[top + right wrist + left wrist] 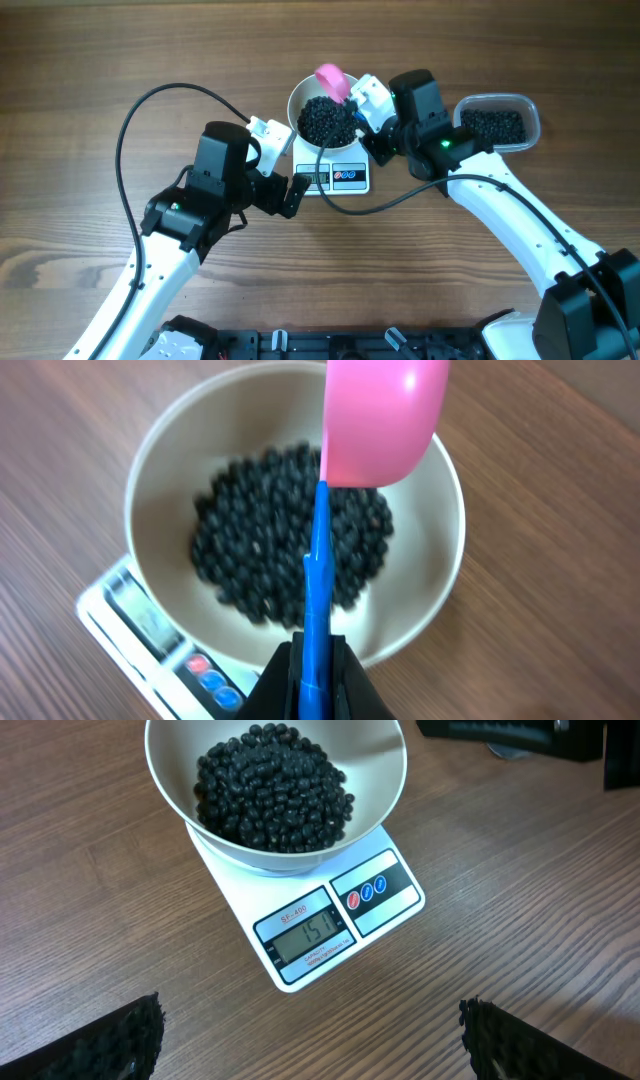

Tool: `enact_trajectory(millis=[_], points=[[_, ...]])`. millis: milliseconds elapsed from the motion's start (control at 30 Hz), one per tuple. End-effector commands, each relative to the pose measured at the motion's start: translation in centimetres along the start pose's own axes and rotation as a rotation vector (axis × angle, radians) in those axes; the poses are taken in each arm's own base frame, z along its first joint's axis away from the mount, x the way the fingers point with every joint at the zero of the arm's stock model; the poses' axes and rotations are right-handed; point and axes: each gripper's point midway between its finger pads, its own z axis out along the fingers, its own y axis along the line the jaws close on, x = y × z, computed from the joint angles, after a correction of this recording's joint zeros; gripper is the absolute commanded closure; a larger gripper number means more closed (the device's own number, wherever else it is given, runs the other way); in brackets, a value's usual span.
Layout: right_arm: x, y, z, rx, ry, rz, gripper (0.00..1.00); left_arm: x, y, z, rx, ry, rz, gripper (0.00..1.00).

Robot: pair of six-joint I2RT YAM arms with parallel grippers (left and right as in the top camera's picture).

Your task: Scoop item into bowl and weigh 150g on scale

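Observation:
The white bowl (296, 100) stands on the white scale (340, 178) and holds a heap of black beans, the item (325, 120). In the left wrist view the scale (330, 935) shows 151 on its display, under the bowl (385, 790) of beans (272, 790). My right gripper (312, 680) is shut on the blue handle (316, 580) of a pink scoop (385, 420), which hangs over the bowl's far rim (440, 560). My left gripper (312, 1040) stands open over bare table just left of the scale, with nothing between its fingers (110, 1045).
A clear plastic tub (532, 110) with more black beans sits right of the bowl, behind my right arm. Black cables loop over the table at the left and in front of the scale.

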Motion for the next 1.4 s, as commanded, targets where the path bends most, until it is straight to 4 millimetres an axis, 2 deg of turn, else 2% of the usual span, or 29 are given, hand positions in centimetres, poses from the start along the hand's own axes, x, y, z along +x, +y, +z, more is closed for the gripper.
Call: enact_trajectory(millis=[0, 100, 200, 367, 467, 533, 600, 800, 1067, 1367], points=[[-1.8, 0.0, -1.0, -0.034, -0.077, 0.188, 0.96, 0.3, -0.2, 0.3, 0.011, 0.012, 0.011, 0.00], [-2.6, -1.6, -2.4, 0.002, -0.125, 0.200, 0.96, 0.3, -0.2, 0.3, 0.012, 0.012, 0.011, 0.00], [-2.8, -4.1, -4.3, 0.055, -0.159, 0.234, 0.96, 0.3, -0.2, 0.3, 0.012, 0.012, 0.011, 0.00], [-2.2, -8.0, -6.9, 0.141, -0.194, 0.289, 0.96, 0.3, -0.2, 0.3, 0.012, 0.012, 0.011, 0.00], [-1.5, -9.7, -7.7, 0.179, -0.195, 0.319, 0.96, 0.3, -0.2, 0.3, 0.012, 0.012, 0.011, 0.00], [-0.9, -10.2, -7.9, 0.186, -0.181, 0.334, 0.96, 0.3, -0.2, 0.3, 0.012, 0.012, 0.011, 0.00], [-0.8, -9.6, -7.7, 0.153, -0.176, 0.332, 0.96, 0.3, -0.2, 0.3, 0.012, 0.012, 0.011, 0.00], [-2.2, -5.8, -7.0, -0.081, -0.221, 0.311, 0.96, 0.3, -0.2, 0.3, 0.012, 0.012, 0.011, 0.00], [-1.0, -3.9, -3.7, -0.146, -0.145, 0.309, 0.95, 0.3, -0.2, 0.3, 0.011, 0.012, 0.011, 0.00], [-1.7, -1.8, -1.6, -0.172, -0.146, 0.200, 0.96, 0.3, -0.2, 0.3, 0.012, 0.012, 0.011, 0.00]])
